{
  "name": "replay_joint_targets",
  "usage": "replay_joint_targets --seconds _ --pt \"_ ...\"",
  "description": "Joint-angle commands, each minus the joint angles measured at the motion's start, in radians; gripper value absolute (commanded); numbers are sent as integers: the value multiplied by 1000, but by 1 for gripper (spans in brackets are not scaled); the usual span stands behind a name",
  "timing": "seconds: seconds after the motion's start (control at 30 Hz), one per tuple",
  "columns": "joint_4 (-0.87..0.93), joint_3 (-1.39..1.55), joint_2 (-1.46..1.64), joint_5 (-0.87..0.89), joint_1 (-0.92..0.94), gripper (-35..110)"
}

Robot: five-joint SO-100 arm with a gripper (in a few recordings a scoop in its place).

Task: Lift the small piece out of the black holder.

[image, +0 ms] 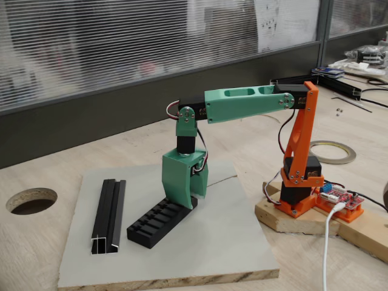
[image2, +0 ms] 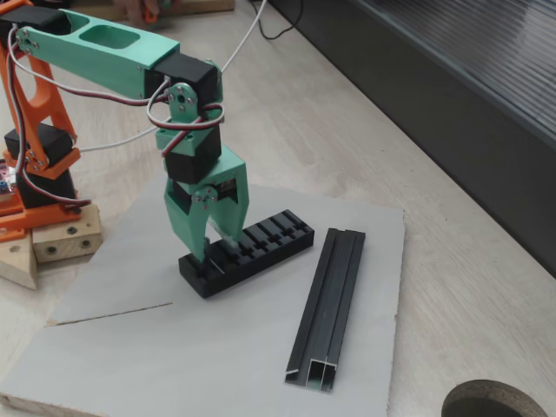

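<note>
The green gripper (image2: pixel 217 248) points straight down over one end of the black holder (image2: pixel 261 246), the end nearest the arm's orange base (image: pixel 297 176). In a fixed view its two fingers (image2: pixel 198 239) stand a little apart, their tips at the level of the holder's slotted top, one at the near edge and one just behind. Whether they have closed on anything cannot be told. The small piece cannot be made out in either view; if it sits in one of the end slots, the fingers hide it. The holder lies on a grey board (image2: pixel 261 347), with a long black rail (image2: pixel 330 304) just beside it and apart from it.

By the task's description, the piece would likely be very light, stiff and smooth, so it could slip or tip from a loose pinch. The best hold is probably across its flat faces at the edge that stands above the slot, followed by a straight upward pull. A slanted pull might jam it against the slot walls or drag the light holder along
</note>
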Motion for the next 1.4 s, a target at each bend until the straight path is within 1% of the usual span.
replay_joint_targets --seconds 0.0,0.57,0.77,1.37 --pt "3 8 11 0 -14 35" --pt "8 11 23 2 -14 35" --pt "72 9 26 0 -14 35" --pt "63 8 28 -2 -12 35"
